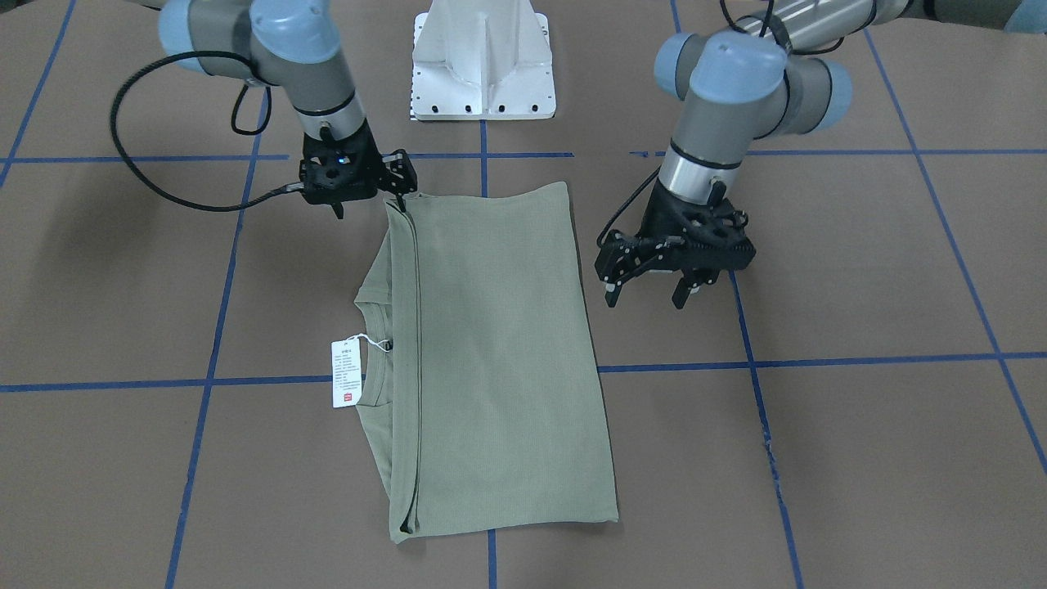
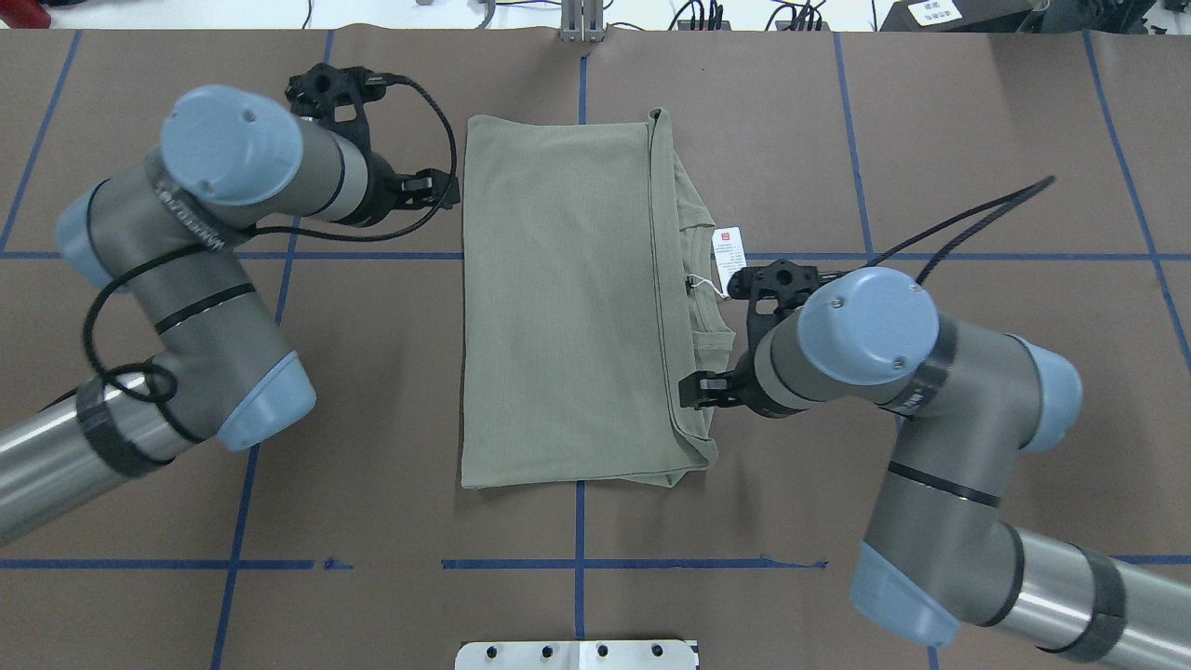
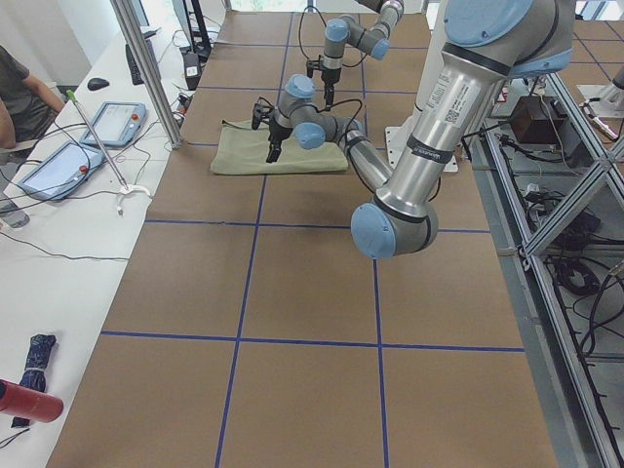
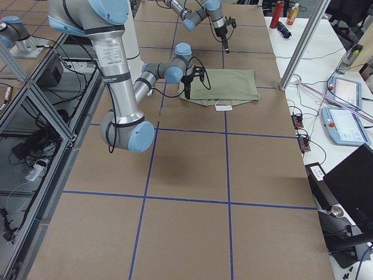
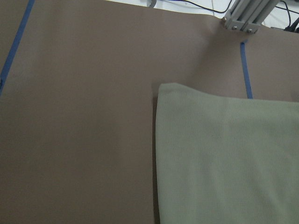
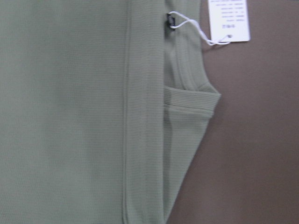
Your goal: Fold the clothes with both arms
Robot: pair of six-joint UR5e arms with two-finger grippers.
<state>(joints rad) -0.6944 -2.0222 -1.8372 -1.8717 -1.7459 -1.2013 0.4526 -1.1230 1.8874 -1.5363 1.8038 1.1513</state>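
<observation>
The sage-green shirt [image 1: 499, 352] lies flat on the brown table, folded into a tall rectangle [image 2: 558, 316]. Its ribbed collar [image 1: 368, 311] and white hang tag [image 1: 346, 373] stick out on one long side. My left gripper [image 1: 644, 301] hovers open and empty just beside the opposite long edge, apart from the cloth [image 2: 447, 189]. My right gripper [image 1: 370, 206] is open at the shirt's near corner on the collar side, one finger at the cloth's edge [image 2: 693, 391]. The left wrist view shows a shirt corner [image 5: 229, 158]. The right wrist view shows the collar [image 6: 191, 100] and tag [image 6: 229, 21].
The white pedestal base [image 1: 483, 65] stands behind the shirt on the robot's side. Blue tape lines [image 1: 270, 381] cross the brown table. An aluminium post [image 2: 582, 19] stands at the far edge. Operators' tablets [image 3: 58, 161] lie on a side bench.
</observation>
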